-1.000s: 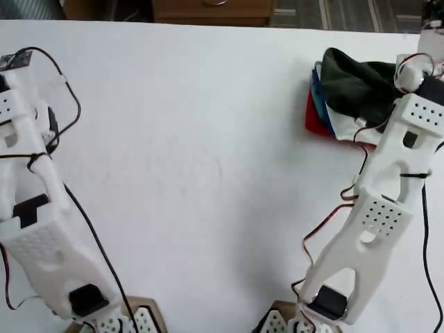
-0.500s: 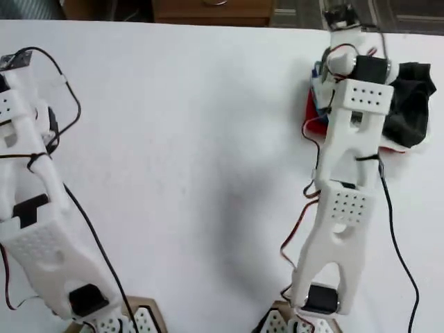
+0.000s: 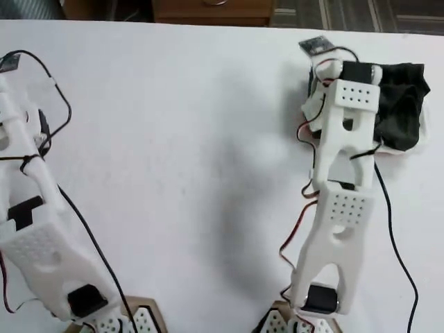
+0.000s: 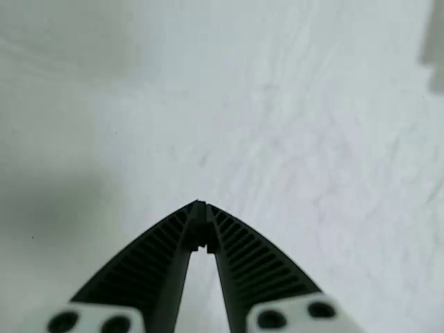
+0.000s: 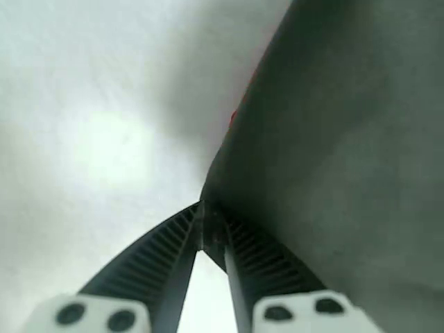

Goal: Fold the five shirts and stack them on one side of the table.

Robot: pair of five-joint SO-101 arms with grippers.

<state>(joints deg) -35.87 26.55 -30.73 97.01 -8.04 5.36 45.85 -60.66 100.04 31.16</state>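
A dark shirt [image 3: 401, 104] lies on top of the shirt stack at the far right of the table [image 3: 180, 139]. A white edge [image 3: 402, 150] of a lower shirt peeks out beneath it. My right arm [image 3: 347, 125] stretches over the left part of the stack. In the right wrist view my right gripper [image 5: 203, 209] is shut, its tips against the edge of the dark shirt [image 5: 347, 139], with a red sliver [image 5: 236, 114] showing under that edge. My left gripper [image 4: 200, 208] is shut over bare table, with its arm [image 3: 35, 229] along the left edge.
A wooden cabinet [image 3: 208, 10] stands beyond the table's far edge. Black and red cables [image 3: 90, 236] trail along both arms. The wide middle of the white table lies between the two arms.
My right arm has swung left across the stack, and the dark shirt now shows on the stack's right side instead of its left. The left arm has shifted slightly.
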